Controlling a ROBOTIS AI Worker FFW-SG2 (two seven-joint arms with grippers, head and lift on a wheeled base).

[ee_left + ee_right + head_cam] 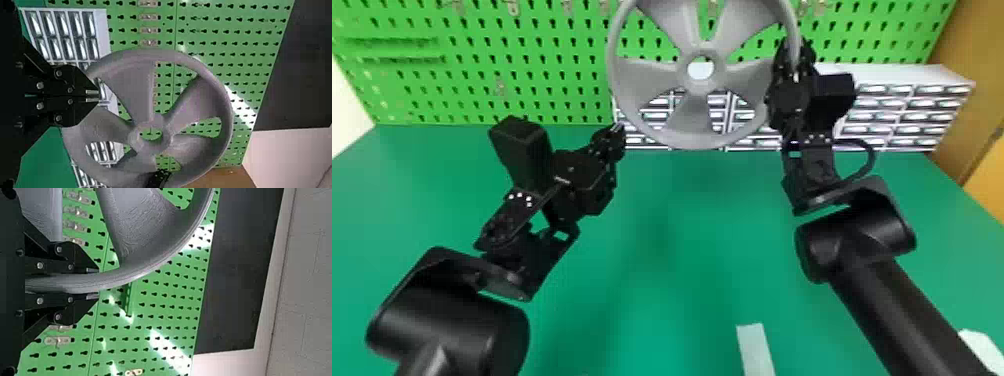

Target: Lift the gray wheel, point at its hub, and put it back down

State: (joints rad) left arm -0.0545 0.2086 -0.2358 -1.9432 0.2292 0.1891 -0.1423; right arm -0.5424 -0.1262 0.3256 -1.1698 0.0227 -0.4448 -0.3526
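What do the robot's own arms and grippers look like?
The left arm and right arm are black, with rounded housings and a cable looping at the right wrist. Left gripper and right gripper: flat black tapering fingers, silvery screws and tips.

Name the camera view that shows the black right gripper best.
The right wrist view: it shows the right gripper close up, its fingers on either side of the rim of the gray spoked wheel. The head view has it smaller, at the wheel's right side; the left wrist view catches part of it, by the rim.
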